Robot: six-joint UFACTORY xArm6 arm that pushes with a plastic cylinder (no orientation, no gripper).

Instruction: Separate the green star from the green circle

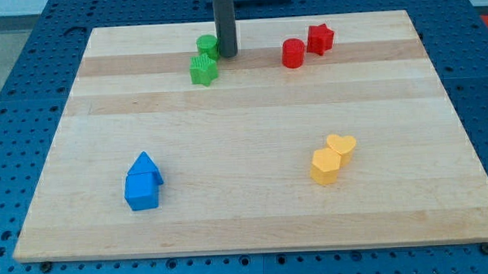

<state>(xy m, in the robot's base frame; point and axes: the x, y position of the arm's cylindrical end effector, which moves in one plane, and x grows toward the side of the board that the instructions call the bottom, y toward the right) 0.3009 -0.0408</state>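
Rod and blocks meet near the view's top: my tip [226, 55] — a bare dark rod end with no jaws to open or close — stands just right of the green circle block [207, 46], touching or nearly so. Just below the circle sits the green star block [203, 70], the two touching on the pale wooden board [253, 153].

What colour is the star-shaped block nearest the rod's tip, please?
Green. The green star sits just left of and below my tip, touching the green circle; the camera view shows it.
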